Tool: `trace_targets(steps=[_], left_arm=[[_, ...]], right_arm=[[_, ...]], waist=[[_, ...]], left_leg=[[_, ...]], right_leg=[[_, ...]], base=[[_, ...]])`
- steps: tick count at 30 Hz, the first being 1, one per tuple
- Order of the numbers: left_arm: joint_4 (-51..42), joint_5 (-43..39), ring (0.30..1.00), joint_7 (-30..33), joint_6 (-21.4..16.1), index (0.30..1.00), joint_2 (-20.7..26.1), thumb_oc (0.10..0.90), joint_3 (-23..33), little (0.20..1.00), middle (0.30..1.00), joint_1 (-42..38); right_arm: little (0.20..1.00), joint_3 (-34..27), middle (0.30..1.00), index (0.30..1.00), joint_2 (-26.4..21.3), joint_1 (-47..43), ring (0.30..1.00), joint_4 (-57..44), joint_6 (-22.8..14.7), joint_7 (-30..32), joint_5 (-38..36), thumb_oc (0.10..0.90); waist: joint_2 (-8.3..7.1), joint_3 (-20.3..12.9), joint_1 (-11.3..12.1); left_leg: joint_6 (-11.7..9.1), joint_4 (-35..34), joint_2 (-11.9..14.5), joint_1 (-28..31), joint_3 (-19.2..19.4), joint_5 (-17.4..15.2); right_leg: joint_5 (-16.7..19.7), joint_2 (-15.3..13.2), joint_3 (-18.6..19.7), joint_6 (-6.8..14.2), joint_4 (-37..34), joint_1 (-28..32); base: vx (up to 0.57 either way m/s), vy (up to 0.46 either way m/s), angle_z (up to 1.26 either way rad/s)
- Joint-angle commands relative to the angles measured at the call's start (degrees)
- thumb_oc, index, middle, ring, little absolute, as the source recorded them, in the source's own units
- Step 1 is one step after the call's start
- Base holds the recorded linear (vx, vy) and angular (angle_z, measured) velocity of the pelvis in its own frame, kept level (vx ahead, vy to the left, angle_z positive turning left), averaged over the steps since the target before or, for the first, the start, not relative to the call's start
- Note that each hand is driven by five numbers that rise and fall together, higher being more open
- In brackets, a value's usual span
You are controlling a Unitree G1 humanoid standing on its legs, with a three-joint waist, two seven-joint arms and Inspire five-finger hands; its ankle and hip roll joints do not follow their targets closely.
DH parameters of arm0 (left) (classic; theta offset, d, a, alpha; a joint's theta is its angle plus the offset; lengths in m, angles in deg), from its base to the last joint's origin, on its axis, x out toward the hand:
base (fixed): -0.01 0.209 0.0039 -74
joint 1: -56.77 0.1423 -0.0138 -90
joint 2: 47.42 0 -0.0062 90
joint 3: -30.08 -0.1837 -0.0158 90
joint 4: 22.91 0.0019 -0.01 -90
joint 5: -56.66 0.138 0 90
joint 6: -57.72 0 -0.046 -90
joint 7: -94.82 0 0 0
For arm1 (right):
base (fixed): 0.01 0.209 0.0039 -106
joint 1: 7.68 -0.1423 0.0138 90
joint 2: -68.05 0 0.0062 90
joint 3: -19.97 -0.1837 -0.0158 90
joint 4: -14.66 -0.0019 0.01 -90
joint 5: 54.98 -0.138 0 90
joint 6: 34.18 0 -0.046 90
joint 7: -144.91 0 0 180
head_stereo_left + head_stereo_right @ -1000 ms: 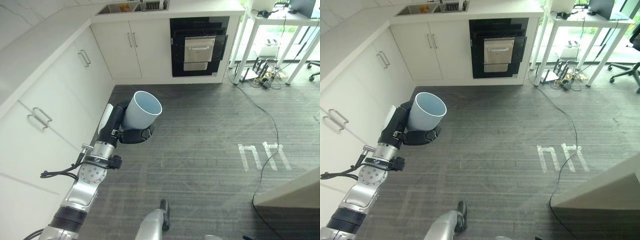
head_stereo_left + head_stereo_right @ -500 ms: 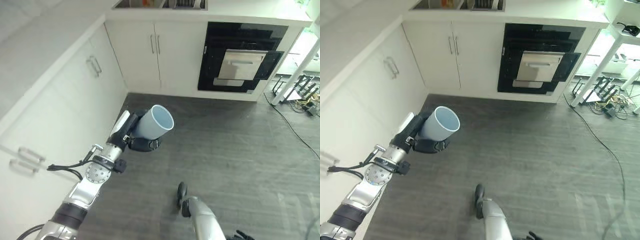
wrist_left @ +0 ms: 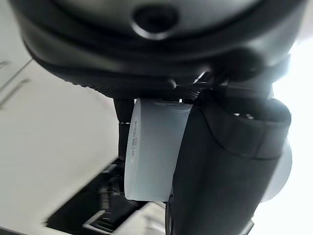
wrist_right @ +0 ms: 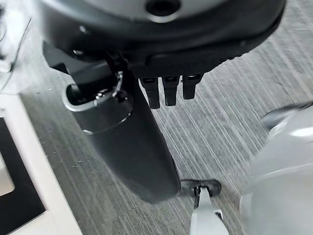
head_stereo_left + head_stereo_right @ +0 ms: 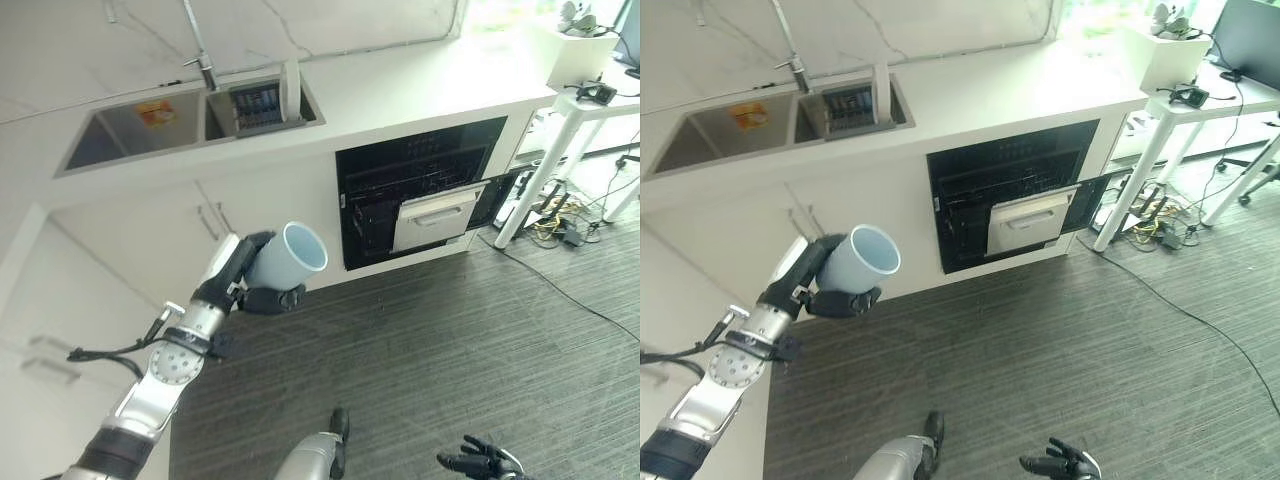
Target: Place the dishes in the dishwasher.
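A pale blue cup [image 5: 287,259] is held in the left hand [image 5: 240,278], whose dark fingers and thumb are curled round the cup's wall, as is also seen in the left wrist view, where the cup [image 3: 154,147] is clasped between the thumb and the fingers behind it. The cup is carried in the air above the grey wood-grain floor [image 5: 450,340], tilted so that its open mouth is turned up and toward the dishwasher [image 5: 420,190]. No part of the cup is touching the cabinets or the worktop.

The dishwasher, a black-fronted opening set under the white worktop [image 5: 400,90], is seen with its door [image 5: 437,215] partly dropped open (the pale inner panel is turned outward) and dark racks showing above it. It stands well apart from the cup, to the cup's right. White cabinet doors [image 5: 200,215] are seen just behind the held cup. A double steel sink [image 5: 130,130] with a tap [image 5: 200,60] is set into the worktop above them; a white plate [image 5: 291,83] is stood upright on edge in the smaller basin.

The right hand [image 5: 480,464] is seen well above the floor, its fingers spread and relaxed, with nothing held (its wrist view shows straight fingers [image 4: 166,90] over the floor).
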Motion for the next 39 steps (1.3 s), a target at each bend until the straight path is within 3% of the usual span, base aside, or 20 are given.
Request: trace_targets(steps=[1, 4, 5, 8, 9, 13, 15, 17, 20, 22, 23, 26, 28, 30, 32, 34, 36, 39], left_arm=[[-10.21, -3.72, 0.300, 0.18, -8.67, 0.300, 0.80, 0.400, 7.40, 0.300, 0.300, -7.40], [-10.45, -3.04, 0.300, 0.77, -8.36, 0.300, 1.33, 0.400, 6.27, 0.300, 0.300, -7.69], [-10.70, -3.12, 0.300, 1.15, -7.83, 0.300, 1.61, 0.400, 5.86, 0.300, 0.300, -7.90], [-10.71, -2.82, 0.300, 1.77, -7.09, 0.300, 1.88, 0.400, 5.03, 0.300, 0.300, -9.08], [-11.08, -2.33, 0.300, 1.89, -5.62, 0.300, 1.37, 0.400, 3.94, 0.300, 0.300, -11.24], [-11.69, -1.83, 0.300, 2.20, -4.81, 0.300, 0.95, 0.400, 3.22, 0.300, 0.300, -11.76], [-11.98, -1.69, 0.300, 2.49, -5.00, 0.300, 0.87, 0.400, 2.74, 0.300, 0.300, -11.49], [-12.39, -1.50, 0.300, 2.56, -5.02, 0.300, 0.77, 0.400, 2.64, 0.300, 0.300, -11.06], [-13.95, -0.92, 0.300, 3.45, -3.96, 0.300, 0.37, 0.400, 3.47, 0.300, 0.300, -9.54], [-16.56, -1.15, 0.300, 4.68, -2.05, 0.300, -1.12, 0.400, 4.61, 0.300, 0.300, -7.03], [-17.09, -1.13, 0.300, 4.74, -1.83, 0.300, -1.48, 0.400, 4.84, 0.300, 0.300, -6.61], [-18.46, -0.12, 0.300, 2.99, -2.41, 0.300, -3.14, 0.400, 5.40, 0.300, 0.300, -6.09], [-18.13, -0.80, 0.300, 1.39, -3.08, 0.300, -3.41, 0.400, 4.17, 0.300, 0.300, -8.21], [-17.24, -1.12, 0.300, 1.98, -0.93, 0.300, -3.33, 0.400, 2.12, 0.300, 0.300, -11.10], [-16.91, -0.94, 0.300, 2.05, -0.89, 0.300, -3.40, 0.400, 1.70, 0.300, 0.300, -11.12], [-16.46, -0.73, 0.300, 2.11, -1.43, 0.300, -3.65, 0.400, 1.69, 0.300, 0.300, -10.83], [-15.92, -0.25, 0.300, 2.41, -3.08, 0.300, -4.16, 0.400, 1.88, 0.300, 0.300, -10.15], [-15.86, -0.50, 0.300, 2.82, -4.61, 0.300, -4.09, 0.400, 3.04, 0.300, 0.300, -8.94]], right_arm=[[0.900, -1.16, 0.900, 0.900, -1.37, -2.19, 0.900, -4.40, -1.73, 0.28, 2.92, 0.800], [0.900, -0.41, 0.900, 0.900, -0.35, -1.54, 0.900, -5.49, -2.08, 0.72, 6.69, 0.800], [0.900, 0.04, 0.900, 0.900, -0.05, -1.73, 0.900, -5.40, -2.01, 0.61, 6.43, 0.800], [0.900, 0.77, 0.900, 0.900, 0.02, -2.23, 0.900, -4.98, -2.86, -0.37, 7.50, 0.800], [0.900, 1.79, 0.900, 0.900, -0.42, -2.10, 0.900, -5.33, -3.89, -0.82, 8.33, 0.800], [0.900, 1.98, 0.900, 0.900, -0.90, -2.88, 0.900, -4.16, -4.03, -2.22, 8.88, 0.800], [0.900, 1.73, 0.900, 0.900, -0.94, -3.20, 0.900, -3.86, -3.97, -3.20, 9.43, 0.800], [0.900, 1.64, 0.900, 0.900, -0.78, -3.34, 0.900, -4.01, -3.72, -3.63, 9.70, 0.800], [0.900, 2.29, 0.900, 0.900, -0.92, -3.63, 0.900, -4.61, -3.39, -4.75, 11.43, 0.800], [0.900, 3.54, 0.900, 0.900, -1.40, -4.17, 0.900, -5.77, -2.40, -4.51, 12.38, 0.800], [0.900, 3.63, 0.900, 0.900, -1.64, -4.18, 0.900, -6.04, -2.48, -4.44, 12.29, 0.800], [0.900, 3.50, 0.900, 0.900, -2.42, -2.95, 0.900, -6.54, -3.34, -3.60, 9.64, 0.800], [0.900, 2.57, 0.900, 0.900, -2.64, -1.70, 0.900, -5.97, -4.47, -2.50, 7.68, 0.800], [0.900, 2.16, 0.900, 0.900, -2.66, -1.93, 0.900, -4.26, -4.22, -2.14, 7.80, 0.800], [0.900, 2.63, 0.900, 0.900, -2.34, -2.00, 0.900, -4.17, -4.00, -2.32, 8.40, 0.800], [0.900, 3.05, 0.900, 0.900, -1.95, -1.92, 0.900, -4.28, -3.99, -2.14, 8.69, 0.800], [0.900, 3.77, 0.900, 0.900, -1.20, -1.93, 0.900, -4.62, -4.06, -1.76, 9.69, 0.800], [0.900, 4.53, 0.900, 0.900, -1.03, -2.80, 0.900, -4.95, -3.05, -1.11, 10.03, 0.800]], waist=[[3.89, -1.02, 0.29], [4.34, -0.40, -0.54], [4.40, -0.52, -0.46], [4.95, -0.35, -0.93], [5.12, 0.24, -1.77], [2.21, 0.72, -1.44], [1.30, 0.45, -1.19], [1.01, 0.15, -0.93], [0.94, -0.13, -0.64], [0.40, -0.29, 0.00], [0.40, -0.25, -0.05], [0.62, 0.00, -0.73], [1.17, -0.17, -2.14], [2.65, -0.37, -2.47], [3.69, -0.42, -2.19], [4.10, -0.47, -1.94], [4.43, -0.77, -1.43], [4.29, -1.20, -0.90]], left_leg=[[-5.15, 1.07, 3.80, -0.75, -2.37, -2.48], [-3.26, 1.07, 2.55, 3.12, -4.28, -4.57], [-2.91, 1.07, 2.42, 3.80, -4.57, -5.11], [-2.50, 1.07, 2.86, 6.18, -4.90, -6.48], [-2.89, 1.07, 3.02, 8.48, -7.12, -7.96], [-3.61, 1.07, 1.78, 11.29, -9.69, -11.98], [-4.33, 1.07, 2.44, 12.33, -11.63, -14.05], [-5.17, 1.07, 3.75, 13.01, -12.93, -15.03], [-7.44, 1.07, 7.70, 13.37, -13.54, -14.90], [-9.62, 1.07, 11.96, 14.23, -12.80, -14.13], [-9.90, 1.07, 12.82, 13.99, -12.29, -13.55], [-10.77, 1.07, 17.66, 10.67, -5.10, -7.14], [-11.26, 1.07, 19.47, 9.46, 2.05, -4.04], [-10.02, 1.07, 12.97, 7.85, 3.12, -6.82], [-9.47, 1.07, 9.83, 6.30, 3.18, -7.23], [-9.04, 1.07, 8.20, 5.13, 4.10, -7.09], [-8.11, 1.07, 6.69, 2.93, 7.58, -6.23], [-6.84, 1.07, 6.26, 2.88, 7.59, -7.22]], right_leg=[[19.35, 3.13, -4.09, 3.11, -0.95, -3.03], [25.76, 3.44, -4.85, 4.90, 10.53, -7.97], [25.95, 2.84, -5.60, 5.09, 11.60, -9.82], [24.75, 0.85, -8.25, 4.43, 9.11, -14.26], [23.73, -1.79, -8.41, 3.27, -0.71, -16.81], [25.33, -9.28, -2.67, 5.47, -1.78, -24.52], [26.41, -10.78, 1.43, 6.89, -1.78, -26.99], [26.33, -11.41, 2.97, 7.55, -1.78, -27.36], [23.44, -10.84, 1.04, 8.22, -1.78, -25.57], [22.23, -10.28, -3.12, 7.28, -1.78, -25.12], [21.82, -9.92, -3.93, 6.80, -1.78, -24.89], [19.13, -8.88, -10.74, 4.21, -1.78, -22.10], [17.55, -8.45, -15.00, 2.99, -1.78, -20.65], [16.32, -6.17, -15.51, 2.39, -1.78, -19.28], [15.63, -4.51, -15.47, 2.04, -1.78, -18.59], [15.08, -3.73, -15.67, 1.91, -1.78, -18.05], [14.04, -2.91, -16.15, 1.80, -1.78, -17.44], [13.19, -2.33, -15.74, 1.62, -1.78, -17.55]], base=[[0.44, 0.227, -1.02], [0.28, 0.128, 0.01], [0.22, 0.027, 0.28], [0.18, -0.072, 0.03], [0.24, -0.223, 0.22], [0.25, -0.355, 0.21], [0.30, -0.452, 0.32], [0.31, -0.521, 0.43], [0.30, -0.575, 0.66], [0.26, -0.616, 0.57], [0.16, -0.564, 0.29], [0.09, -0.487, 0.43], [0.09, -0.391, 1.16], [0.18, -0.254, 1.40], [0.12, -0.065, 0.16], [0.08, -0.011, -0.19], [0.07, 0.042, -0.15], [0.04, 0.137, -0.25]])
